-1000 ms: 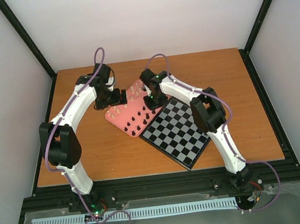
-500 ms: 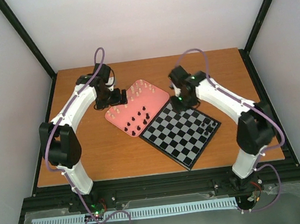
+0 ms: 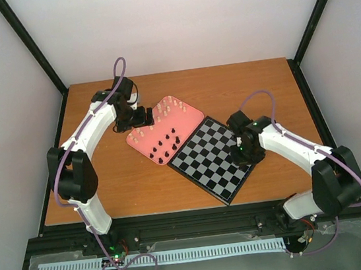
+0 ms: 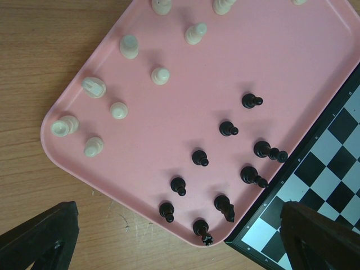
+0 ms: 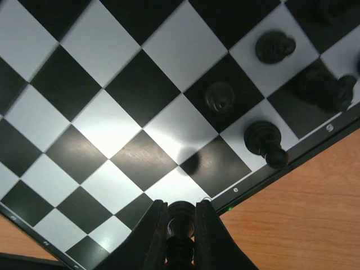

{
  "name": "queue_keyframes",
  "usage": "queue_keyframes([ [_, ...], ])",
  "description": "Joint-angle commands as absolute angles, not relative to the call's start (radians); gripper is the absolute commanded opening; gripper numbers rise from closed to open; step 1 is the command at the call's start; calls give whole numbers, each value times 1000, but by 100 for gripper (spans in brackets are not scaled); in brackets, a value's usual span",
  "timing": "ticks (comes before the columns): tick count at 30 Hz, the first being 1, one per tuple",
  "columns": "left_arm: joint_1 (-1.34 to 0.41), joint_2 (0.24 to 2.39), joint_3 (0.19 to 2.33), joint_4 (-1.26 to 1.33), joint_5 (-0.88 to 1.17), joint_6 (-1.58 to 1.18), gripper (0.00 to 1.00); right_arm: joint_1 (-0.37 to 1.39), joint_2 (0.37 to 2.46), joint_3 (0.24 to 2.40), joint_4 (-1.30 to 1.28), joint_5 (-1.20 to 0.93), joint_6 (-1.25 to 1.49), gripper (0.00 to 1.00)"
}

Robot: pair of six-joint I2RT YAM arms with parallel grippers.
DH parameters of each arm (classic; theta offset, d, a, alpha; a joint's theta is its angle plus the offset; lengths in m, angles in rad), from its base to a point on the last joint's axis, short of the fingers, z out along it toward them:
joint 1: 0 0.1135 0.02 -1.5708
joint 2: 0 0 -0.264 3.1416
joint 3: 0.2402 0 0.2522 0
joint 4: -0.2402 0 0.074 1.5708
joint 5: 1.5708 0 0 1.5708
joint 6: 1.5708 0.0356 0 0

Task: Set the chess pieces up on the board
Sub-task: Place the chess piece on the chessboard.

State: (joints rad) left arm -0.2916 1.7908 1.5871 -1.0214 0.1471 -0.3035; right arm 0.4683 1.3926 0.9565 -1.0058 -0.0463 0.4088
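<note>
One black piece [image 5: 180, 224] clenched in the right jaws above the board [image 5: 140, 101], left jaws released; judged light, rigid, slick, tippy, best held across its slim body.

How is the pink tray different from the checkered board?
The plain pink plastic tray has rounded corners; the black-and-pale checked chessboard has sharp corners and a thin black rim. The tray holds many pieces, cream ones and black ones; the chessboard shows only a few black pieces near one edge. Both lie flat, side by side, on the brown wooden table.
</note>
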Motion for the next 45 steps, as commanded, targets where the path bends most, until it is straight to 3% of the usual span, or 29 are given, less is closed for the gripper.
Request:
queue_keyframes([
  [1, -287, 1771, 1586, -1008, 154, -318, 100, 456, 1362, 882, -928, -60, 455, 6],
  [33, -287, 1794, 1598, -1013, 150, -314, 100, 377, 1401, 799, -810, -13, 423, 10],
  [37, -287, 1793, 1598, -1012, 152, -314, 100, 377, 1392, 788, -805, -7, 422, 18],
  [45, -287, 1793, 1599, -1014, 153, -314, 100, 377, 1387, 784, -796, -25, 419, 23],
])
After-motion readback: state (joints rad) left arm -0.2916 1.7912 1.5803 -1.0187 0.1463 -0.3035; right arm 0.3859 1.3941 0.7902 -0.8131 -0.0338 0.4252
